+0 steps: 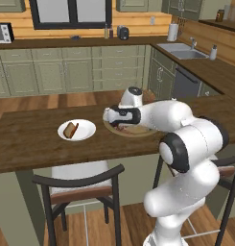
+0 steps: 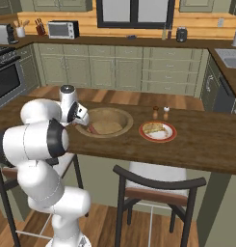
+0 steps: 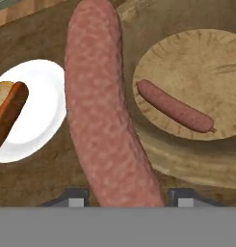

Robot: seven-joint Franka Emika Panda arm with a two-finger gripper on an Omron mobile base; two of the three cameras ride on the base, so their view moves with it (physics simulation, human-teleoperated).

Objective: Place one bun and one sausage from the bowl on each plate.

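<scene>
From the left base view you see the tool (image 1: 120,126) over the bowl (image 1: 138,130). In the hand view a sausage (image 3: 107,120) is clamped between its fingers (image 3: 76,198), above the bowl's rim, with a second sausage (image 3: 175,107) lying inside the bowl.

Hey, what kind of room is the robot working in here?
Almost certainly a home kitchen: green cabinets line the walls, a sink sits in the corner counter, and a microwave stands near the oven.
</scene>
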